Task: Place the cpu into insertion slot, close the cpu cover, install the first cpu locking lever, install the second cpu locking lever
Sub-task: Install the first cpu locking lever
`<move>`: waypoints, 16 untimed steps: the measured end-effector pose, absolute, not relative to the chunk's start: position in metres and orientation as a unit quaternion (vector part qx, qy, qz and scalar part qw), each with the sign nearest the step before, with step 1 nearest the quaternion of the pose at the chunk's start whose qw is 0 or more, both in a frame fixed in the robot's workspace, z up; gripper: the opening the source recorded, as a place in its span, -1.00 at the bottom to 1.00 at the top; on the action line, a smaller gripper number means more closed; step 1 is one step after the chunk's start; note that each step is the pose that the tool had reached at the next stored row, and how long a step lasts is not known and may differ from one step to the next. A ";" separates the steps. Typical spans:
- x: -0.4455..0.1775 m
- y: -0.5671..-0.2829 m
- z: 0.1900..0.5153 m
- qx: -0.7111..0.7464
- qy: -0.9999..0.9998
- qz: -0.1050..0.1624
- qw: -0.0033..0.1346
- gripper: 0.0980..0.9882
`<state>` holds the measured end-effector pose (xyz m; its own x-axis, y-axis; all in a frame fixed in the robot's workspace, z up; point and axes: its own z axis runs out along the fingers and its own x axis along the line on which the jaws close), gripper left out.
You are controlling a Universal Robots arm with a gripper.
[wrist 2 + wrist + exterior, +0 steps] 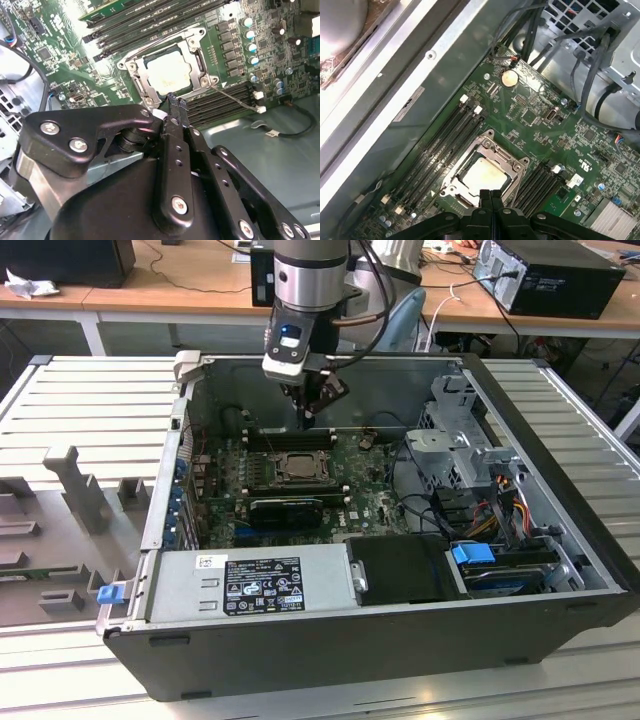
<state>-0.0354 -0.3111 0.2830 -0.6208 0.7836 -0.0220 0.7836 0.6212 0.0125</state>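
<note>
2 fingers (pixel 176 135) clenched on nothing, our gripper (pixel 175 105) hovers beside the insertion slot (pixel 129 65), where the cpu (pixel 169 75) sits under the cpu cover (pixel 141 80); we judge it light, rigid, fragile, held by its edges.

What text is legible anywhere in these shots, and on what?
None reads clearly.
Black and white label on the power supply: print too small to read.
Small white sticker beside it: too small.
White markings on the green board: blurred.
Grey sticker on the metal wall: unreadable.
Cable tag: too small.
</note>
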 end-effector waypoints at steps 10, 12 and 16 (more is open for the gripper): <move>-0.035 -0.311 0.283 0.373 0.928 0.002 0.013 -0.98; -0.035 -0.311 0.283 0.364 0.931 0.002 0.012 -0.98; -0.035 -0.311 0.283 0.347 0.938 0.002 0.012 -0.98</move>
<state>-0.0354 -0.3112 0.2828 -0.7592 0.6505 -0.0219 0.6504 0.7595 0.0126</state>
